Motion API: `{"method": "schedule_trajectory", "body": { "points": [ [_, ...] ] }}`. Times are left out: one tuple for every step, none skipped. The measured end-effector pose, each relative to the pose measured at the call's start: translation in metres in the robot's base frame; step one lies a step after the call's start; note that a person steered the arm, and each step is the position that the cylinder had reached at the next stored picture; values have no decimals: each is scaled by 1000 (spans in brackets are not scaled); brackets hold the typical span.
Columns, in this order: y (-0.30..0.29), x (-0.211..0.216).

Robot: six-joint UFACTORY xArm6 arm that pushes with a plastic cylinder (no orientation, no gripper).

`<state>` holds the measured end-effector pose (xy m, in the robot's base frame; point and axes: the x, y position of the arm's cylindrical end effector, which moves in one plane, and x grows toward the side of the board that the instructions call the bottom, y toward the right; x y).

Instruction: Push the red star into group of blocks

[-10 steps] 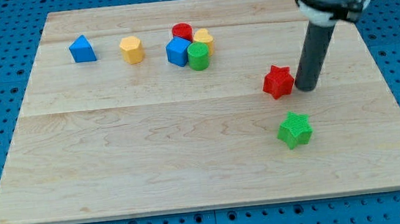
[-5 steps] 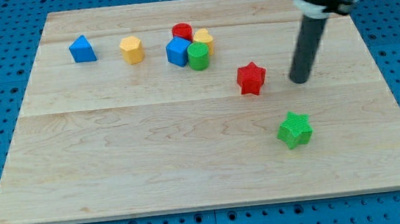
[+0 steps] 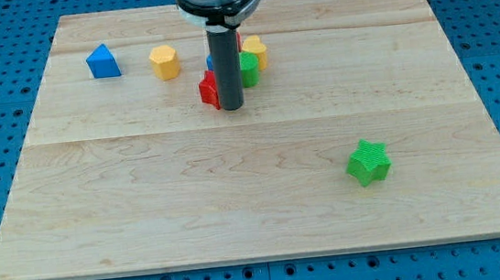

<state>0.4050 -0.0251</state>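
Note:
My tip (image 3: 231, 107) rests on the board just below the cluster at the view's top centre. The red star (image 3: 208, 90) sits right against the rod's left side, partly hidden by it, touching the bottom of the cluster. The cluster holds a blue block (image 3: 210, 63), a green cylinder (image 3: 249, 67), a yellow block (image 3: 254, 49) and a red cylinder, the blue and red ones largely hidden behind the rod.
A yellow hexagonal block (image 3: 164, 62) and a blue triangular block (image 3: 103, 61) stand at the view's top left. A green star (image 3: 368, 162) lies at the lower right. The wooden board (image 3: 145, 196) sits on a blue pegboard.
The rod has swept from the right to the cluster. The red star has moved left and up, from mid-board to the cluster's lower edge.

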Motion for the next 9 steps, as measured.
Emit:
{"method": "schedule_trajectory", "body": {
  "points": [
    [-1, 18],
    [-46, 20],
    [-40, 4],
    [-25, -18],
    [-24, 4],
    [33, 19],
    [107, 32],
    [153, 66],
    [177, 101]
  ]
}}
